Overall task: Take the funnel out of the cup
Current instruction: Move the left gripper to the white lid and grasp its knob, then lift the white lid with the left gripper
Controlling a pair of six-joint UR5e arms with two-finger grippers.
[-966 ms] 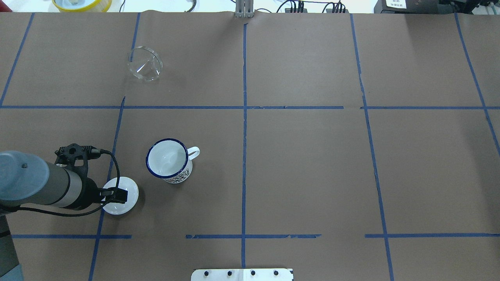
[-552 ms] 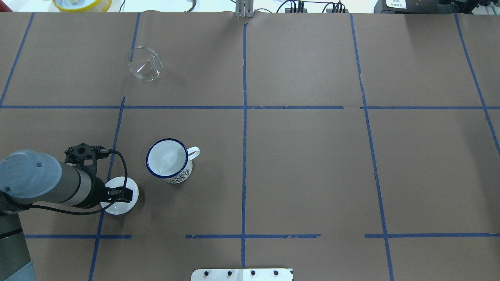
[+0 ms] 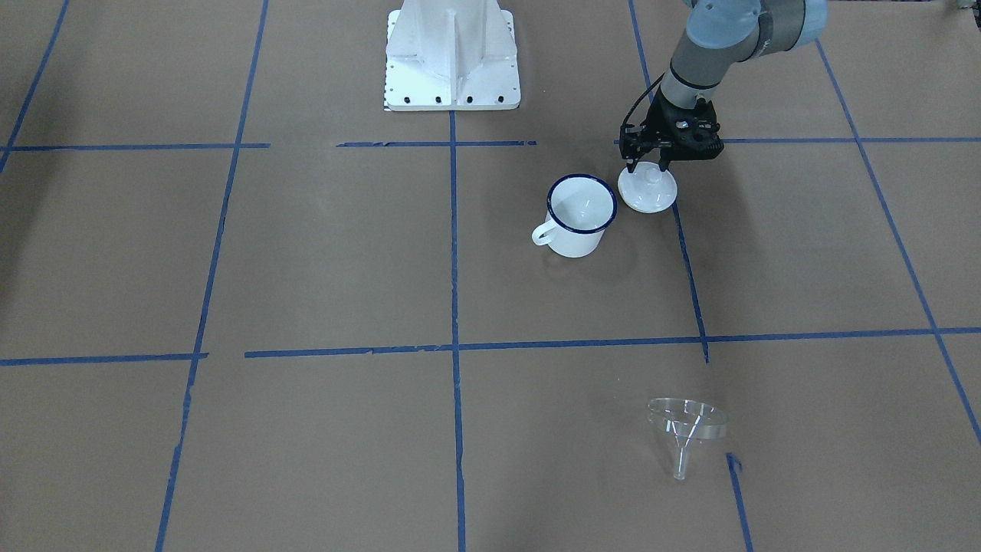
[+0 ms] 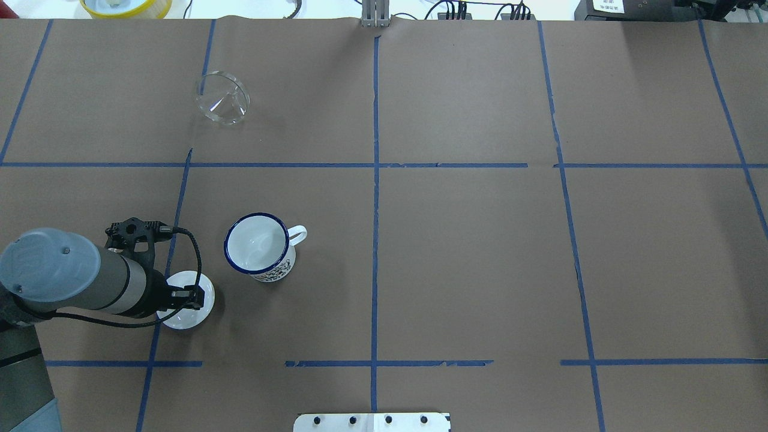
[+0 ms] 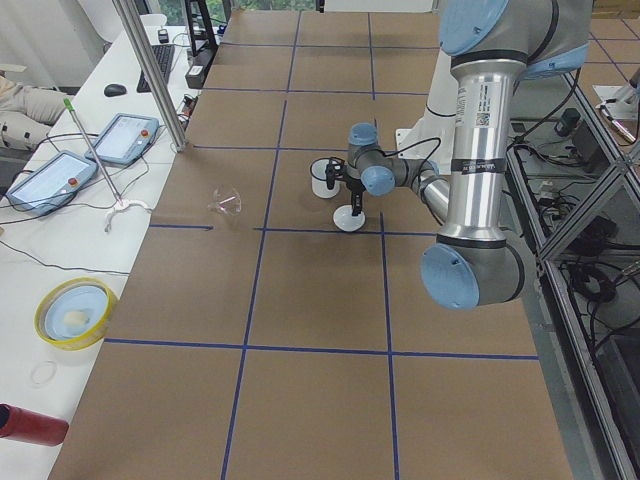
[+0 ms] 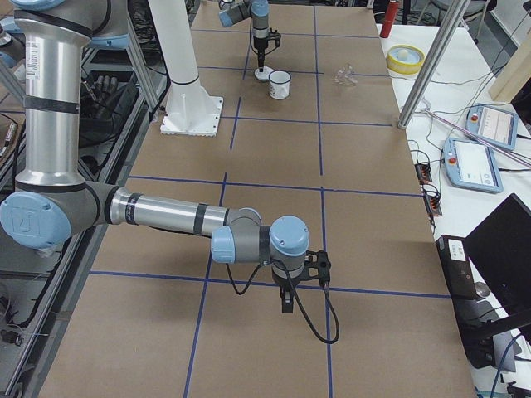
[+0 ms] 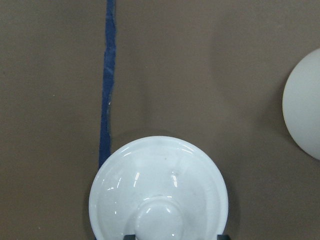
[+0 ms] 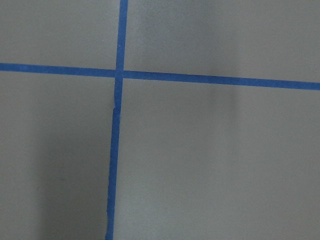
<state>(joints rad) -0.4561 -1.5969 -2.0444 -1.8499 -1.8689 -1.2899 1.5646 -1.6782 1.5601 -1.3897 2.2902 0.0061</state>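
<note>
The clear funnel (image 4: 222,105) lies on its side on the brown table, far left, apart from the cup; it also shows in the front-facing view (image 3: 686,429). The white cup (image 4: 259,246) with a dark blue rim stands upright with nothing in it, handle to the right; it also shows in the front-facing view (image 3: 580,215). My left gripper (image 4: 191,298) points down over a white knobbed lid (image 4: 180,315) to the cup's left. It is open, jaws either side of the knob (image 7: 160,222). My right gripper (image 6: 286,298) shows only in the exterior right view, far from these things; I cannot tell whether it is open or closed.
The white robot base (image 3: 452,54) stands at the table's near edge. A yellow-rimmed bowl (image 4: 126,6) and cables lie beyond the far edge. Blue tape lines grid the table.
My left arm has shifted slightly right and its gripper stays over the lid. Funnel, cup and lid have not moved.
</note>
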